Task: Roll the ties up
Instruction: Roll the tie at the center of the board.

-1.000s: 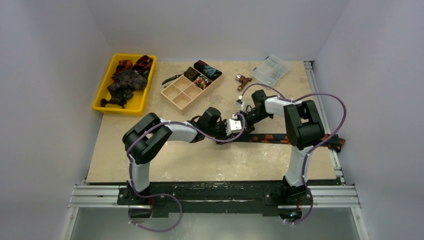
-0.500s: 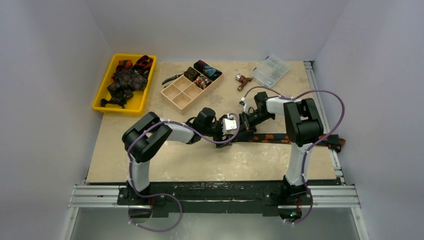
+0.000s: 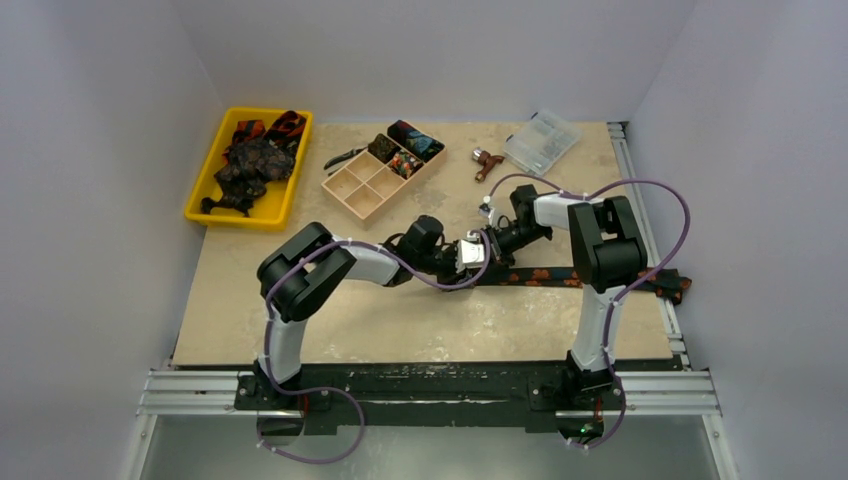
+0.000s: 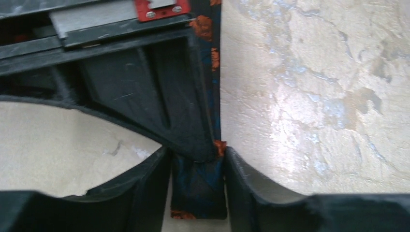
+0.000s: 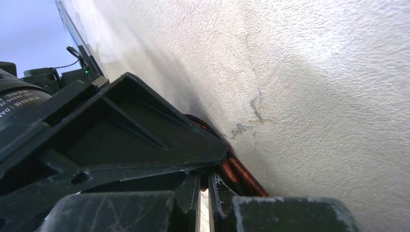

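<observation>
One tie, black with orange blotches, lies flat across the table and runs off its right edge. Its left end is wound into a small roll. My left gripper has a finger against each side of the roll. From the far side, my right gripper is shut, its narrow tips pinching the roll's edge. In the top view both grippers, left and right, meet at that end. Other ties are piled in a yellow tray.
A beige divided box holds rolled ties in its far cells. Beside it lie pliers, a small brown tool and a clear plastic case. Purple cables loop over both arms. A metal rail edges the table's right side.
My left arm backed off to the left, then came back right onto the roll. Its jaws widened and narrowed again around the roll. The right gripper stayed shut in place.
</observation>
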Controlling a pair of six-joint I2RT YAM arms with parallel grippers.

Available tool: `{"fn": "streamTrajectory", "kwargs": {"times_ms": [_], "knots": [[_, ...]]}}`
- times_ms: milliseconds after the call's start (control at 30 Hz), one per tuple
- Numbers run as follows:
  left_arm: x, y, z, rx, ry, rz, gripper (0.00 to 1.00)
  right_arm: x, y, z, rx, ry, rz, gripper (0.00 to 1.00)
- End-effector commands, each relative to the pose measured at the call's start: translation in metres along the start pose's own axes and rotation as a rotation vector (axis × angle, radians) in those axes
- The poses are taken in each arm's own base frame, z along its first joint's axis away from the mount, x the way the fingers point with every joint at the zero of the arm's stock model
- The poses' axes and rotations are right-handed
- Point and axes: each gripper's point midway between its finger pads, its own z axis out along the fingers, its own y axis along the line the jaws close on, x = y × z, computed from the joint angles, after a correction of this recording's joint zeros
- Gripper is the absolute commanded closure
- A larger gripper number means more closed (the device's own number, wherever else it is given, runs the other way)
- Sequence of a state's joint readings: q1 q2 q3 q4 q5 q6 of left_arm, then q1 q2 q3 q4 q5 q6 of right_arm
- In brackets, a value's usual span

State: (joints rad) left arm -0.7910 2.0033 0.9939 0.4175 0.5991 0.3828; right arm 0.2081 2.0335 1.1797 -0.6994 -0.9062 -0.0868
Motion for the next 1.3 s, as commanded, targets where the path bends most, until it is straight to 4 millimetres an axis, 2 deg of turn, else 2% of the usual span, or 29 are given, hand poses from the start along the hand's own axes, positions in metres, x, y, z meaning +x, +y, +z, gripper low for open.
{"fn": "streamTrajectory", "kwargs": {"times_ms": [0,167,233,300,367,433,533,633,733,800,900,1033,1167,1267], "knots": [[0.049,-0.015,-0.011,0.017,0.169,-0.01,0.65,-0.009,0.003,-0.01,0.037,-0.016,-0.083,1.0],[0.067,-0.028,-0.027,0.021,0.233,-0.012,0.76,-0.013,0.011,-0.015,0.024,-0.017,-0.088,0.99],[0.07,-0.027,-0.029,0.005,0.247,-0.018,0.77,-0.011,0.011,-0.014,0.025,-0.012,-0.083,0.9],[0.071,-0.026,-0.028,0.001,0.252,-0.027,0.77,-0.008,0.009,-0.012,0.023,-0.005,-0.07,0.86],[0.07,-0.026,-0.027,0.0,0.248,-0.039,0.78,-0.007,0.009,-0.009,0.016,-0.006,-0.064,0.89],[0.069,-0.024,-0.026,-0.003,0.25,-0.052,0.77,-0.009,0.009,-0.007,0.015,-0.016,-0.065,1.0],[0.069,-0.026,-0.026,0.005,0.251,-0.056,0.77,-0.013,0.008,-0.007,0.028,-0.031,-0.074,1.0],[0.068,-0.031,-0.028,0.025,0.24,-0.055,0.7,-0.013,0.004,-0.008,0.056,-0.03,-0.081,1.0],[0.065,-0.029,-0.032,0.023,0.212,-0.063,0.51,-0.013,-0.012,-0.007,0.129,-0.025,-0.074,1.0],[0.061,-0.025,-0.035,0.014,0.181,-0.084,0.45,-0.009,-0.025,-0.005,0.179,-0.013,-0.063,1.0],[0.055,-0.015,-0.041,-0.006,0.134,-0.106,0.41,-0.002,-0.038,-0.001,0.216,0.015,-0.048,1.0],[0.045,-0.013,-0.044,-0.011,0.058,-0.053,0.4,0.002,-0.047,0.002,0.236,0.03,-0.038,1.0],[0.031,-0.016,-0.037,0.016,-0.008,-0.064,0.39,0.001,-0.054,0.005,0.248,0.034,-0.037,1.0],[0.029,-0.017,-0.025,0.007,-0.054,-0.084,0.38,0.0,-0.058,0.006,0.251,0.043,-0.042,1.0]]}}
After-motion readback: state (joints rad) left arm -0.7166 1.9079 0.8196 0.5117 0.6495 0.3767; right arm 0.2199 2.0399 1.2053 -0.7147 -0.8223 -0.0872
